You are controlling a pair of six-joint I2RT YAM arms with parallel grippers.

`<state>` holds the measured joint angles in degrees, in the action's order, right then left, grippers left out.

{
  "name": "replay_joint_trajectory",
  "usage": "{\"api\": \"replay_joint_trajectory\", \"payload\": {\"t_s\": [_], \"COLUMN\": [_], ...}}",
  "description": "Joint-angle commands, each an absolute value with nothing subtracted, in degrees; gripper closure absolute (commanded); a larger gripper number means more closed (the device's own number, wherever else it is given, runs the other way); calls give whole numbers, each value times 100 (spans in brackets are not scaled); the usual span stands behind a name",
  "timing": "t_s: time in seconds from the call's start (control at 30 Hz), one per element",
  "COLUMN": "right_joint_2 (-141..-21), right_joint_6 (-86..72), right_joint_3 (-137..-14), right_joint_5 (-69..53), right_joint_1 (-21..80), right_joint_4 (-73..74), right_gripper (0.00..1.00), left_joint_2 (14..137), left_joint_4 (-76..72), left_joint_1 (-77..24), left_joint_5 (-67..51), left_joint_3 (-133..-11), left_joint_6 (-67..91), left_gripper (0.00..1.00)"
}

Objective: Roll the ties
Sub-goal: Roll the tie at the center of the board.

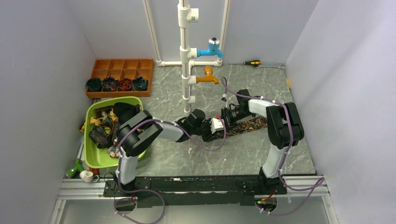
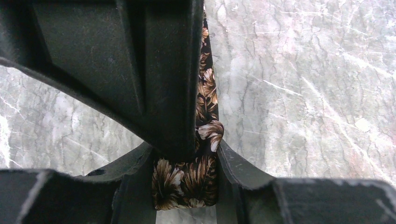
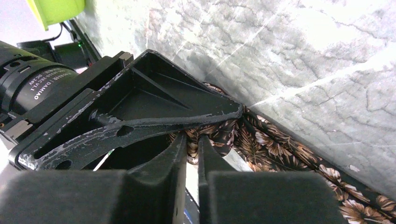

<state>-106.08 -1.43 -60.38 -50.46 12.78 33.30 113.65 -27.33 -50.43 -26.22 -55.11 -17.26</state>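
Note:
A dark tie (image 1: 247, 125) with a brown leaf pattern lies stretched on the marble table (image 1: 243, 154), running right from the two grippers. My left gripper (image 1: 208, 135) is shut on its rolled end, seen as a small coil (image 2: 187, 183) between the jaws. My right gripper (image 1: 227, 116) meets it from the right, almost shut beside the same tie (image 3: 191, 144). Its finger (image 2: 140, 70) crosses the left wrist view. The rest of the tie (image 3: 299, 158) trails off to the right in the right wrist view. Several rolled ties (image 1: 116, 84) sit in the front row of the brown tray.
A green bin (image 1: 100, 156) with loose ties stands at the left. A brown compartment tray (image 1: 122, 70) is at the back left. A white pipe stand (image 1: 186, 60) with blue and orange taps rises behind the grippers. A screwdriver (image 1: 250, 63) lies at the back.

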Motion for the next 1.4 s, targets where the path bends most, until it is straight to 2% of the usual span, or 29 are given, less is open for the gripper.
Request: {"api": "replay_joint_trajectory", "payload": {"t_s": [0.0, 0.03, 0.17, 0.23, 0.27, 0.33, 0.6, 0.67, 0.8, 0.83, 0.93, 0.97, 1.03, 1.17, 1.37], "right_joint_2": [-11028, -11154, -11274, -11303, -11273, -11148, -10810, -10900, -11099, -11134, -11240, -11282, -11355, -11499, -11588], "right_joint_6": [429, 590, 939, 956, 937, 889, 295, 267, 409, 470, 571, 570, 590, 531, 539], "right_joint_3": [-6141, -6244, -6423, -6514, -6531, -6446, -5993, -5992, -6071, -6084, -6109, -6127, -6206, -6373, -6506], "right_joint_5": [-4522, -4455, -4160, -4276, -4426, -4674, -5155, -5117, -4776, -4632, -4159, -3962, -3685, -3240, -2783], "right_joint_1": [1333, 1297, 1201, 1136, 1081, 1049, 1146, 1164, 1152, 1142, 1054, 1027, 1000, 998, 997], "right_joint_4": [3662, 3835, 4027, 4160, 4214, 4252, 3804, 3731, 3840, 3876, 3918, 3905, 3919, 3970, 4010], "right_gripper": [96, 100, 100, 72, 62, 58, 67, 74, 100, 100, 100, 100, 100, 100, 100], "left_joint_2": [11762, 11780, 11813, 11816, 11805, 11798, 11801, 11804, 11804, 11819, 11800, 11773, 11672, 11474, 11347], "left_joint_4": [-1095, -1060, -1056, -1032, -1029, -1031, -1097, -1084, -1058, -1047, -1125, -1196, -1410, -1919, -2888], "left_joint_1": [-5054, -5046, -5045, -5045, -5045, -5045, -5045, -5045, -5045, -5045, -5039, -5032, -5034, -5027, -5022], "left_joint_5": [-2335, -2352, -2375, -2389, -2383, -2378, -2392, -2409, -2389, -2386, -2420, -2421, -2439, -2569, -2698], "left_joint_3": [-5209, -5228, -5232, -5249, -5246, -5247, -5239, -5251, -5255, -5266, -5278, -5274, -5229, -5174, -5045], "left_joint_6": [-1777, -1748, -1716, -1710, -1721, -1727, -1617, -1602, -1659, -1659, -1615, -1598, -1531, -1438, -1195], "left_gripper": [90, 89, 89, 90, 90, 90, 89, 89, 88, 87, 76, 67, 56, 41, 34]}}
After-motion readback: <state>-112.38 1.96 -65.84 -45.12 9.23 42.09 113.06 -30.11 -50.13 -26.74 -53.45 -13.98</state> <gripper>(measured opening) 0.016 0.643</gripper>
